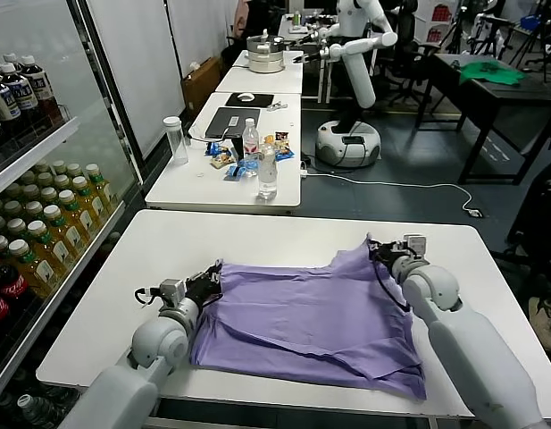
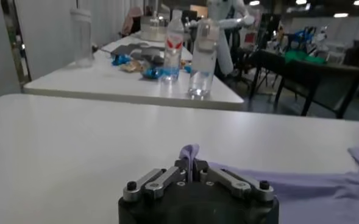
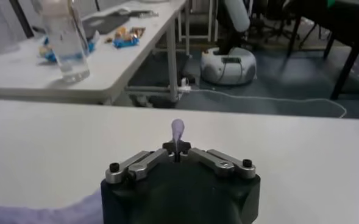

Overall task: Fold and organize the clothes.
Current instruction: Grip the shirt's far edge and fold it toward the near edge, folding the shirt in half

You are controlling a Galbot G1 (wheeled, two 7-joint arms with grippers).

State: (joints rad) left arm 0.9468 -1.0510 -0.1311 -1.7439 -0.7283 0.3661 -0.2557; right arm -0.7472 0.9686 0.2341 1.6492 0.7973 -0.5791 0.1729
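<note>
The lavender T-shirt [image 1: 311, 313] lies spread and partly folded on the white table [image 1: 212, 241]. My left gripper [image 1: 210, 279] is shut on the shirt's far left corner; in the left wrist view [image 2: 190, 165] a tuft of purple fabric [image 2: 191, 152] sticks up between its closed fingers. My right gripper [image 1: 379, 251] is shut on the shirt's far right corner, lifted a little off the table; in the right wrist view [image 3: 177, 150] a small point of fabric [image 3: 177, 131] pokes up from its jaws.
A second white table [image 1: 230, 174] beyond holds water bottles [image 1: 267, 170], a tall cup [image 1: 175, 138], snacks and a laptop. A drinks fridge [image 1: 34, 206] stands at the left. Another robot [image 1: 355, 63] and a dark table with a green cloth [image 1: 489, 73] stand farther back.
</note>
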